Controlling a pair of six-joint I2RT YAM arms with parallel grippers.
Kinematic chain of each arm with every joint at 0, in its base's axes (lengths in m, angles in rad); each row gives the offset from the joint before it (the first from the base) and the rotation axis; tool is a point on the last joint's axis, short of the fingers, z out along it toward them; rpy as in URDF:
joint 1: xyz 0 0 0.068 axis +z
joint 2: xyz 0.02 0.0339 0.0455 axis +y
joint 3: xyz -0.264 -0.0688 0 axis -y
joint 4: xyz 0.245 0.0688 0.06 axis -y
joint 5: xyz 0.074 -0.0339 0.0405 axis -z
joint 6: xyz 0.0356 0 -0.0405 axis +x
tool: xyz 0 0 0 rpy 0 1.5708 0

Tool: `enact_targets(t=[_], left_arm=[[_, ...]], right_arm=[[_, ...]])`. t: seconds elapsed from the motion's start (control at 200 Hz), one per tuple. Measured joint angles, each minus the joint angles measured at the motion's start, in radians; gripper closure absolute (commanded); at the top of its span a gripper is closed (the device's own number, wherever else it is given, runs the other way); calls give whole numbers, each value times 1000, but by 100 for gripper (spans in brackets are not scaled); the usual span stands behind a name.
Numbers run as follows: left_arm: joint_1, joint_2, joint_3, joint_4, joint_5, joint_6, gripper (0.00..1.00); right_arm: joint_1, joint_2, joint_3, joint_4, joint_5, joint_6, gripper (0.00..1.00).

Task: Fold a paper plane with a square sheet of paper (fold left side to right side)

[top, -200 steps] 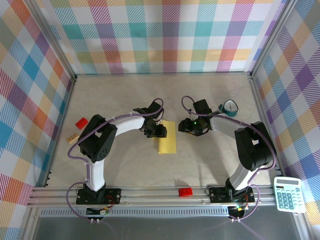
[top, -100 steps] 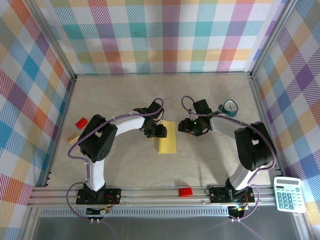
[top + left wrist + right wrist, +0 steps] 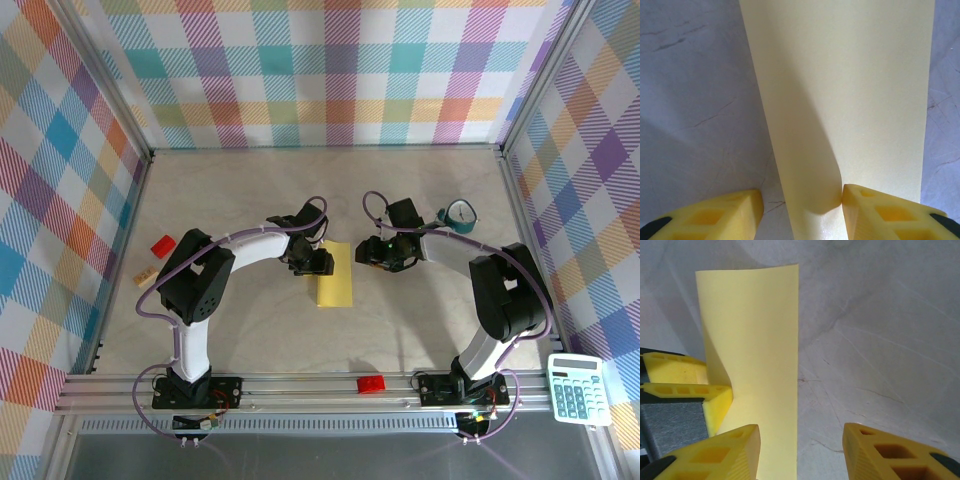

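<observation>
The sheet [image 3: 337, 285] is lying on the desk [image 3: 240, 200] between the two arms as a narrow yellow strip, its long side running away from the bases. The left arm is bending in from the left with its elbow out, and the left claw [image 3: 313, 262] is sitting at the strip's left edge. The right arm is mirroring it, with the right claw [image 3: 374, 254] hanging near the strip's right side, apart from it. The left wrist view is showing more than the top view. There the left claw [image 3: 801, 202] is standing about half open and clamping nothing. One finger [image 3: 890, 215] is touching the sheet [image 3: 855, 90] where a layer is curling up off the desk, and the other is hanging over bare desk. In the right wrist view the right claw [image 3: 801, 442] is likewise standing half open and empty, one finger at the sheet's [image 3: 760, 340] edge. A red brick [image 3: 162, 244] and a tan block [image 3: 146, 272] are lying well to the left.
</observation>
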Motion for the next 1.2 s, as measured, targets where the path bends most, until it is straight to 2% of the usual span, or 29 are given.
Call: enact_targets(t=[0.535,1.2], left_arm=[[0,2,4,-3,0,0,51],[0,9,13,-15,3,-4,51]], right_arm=[[20,52,0,26,-82,0,60],[21,55,0,26,-69,1,59]])
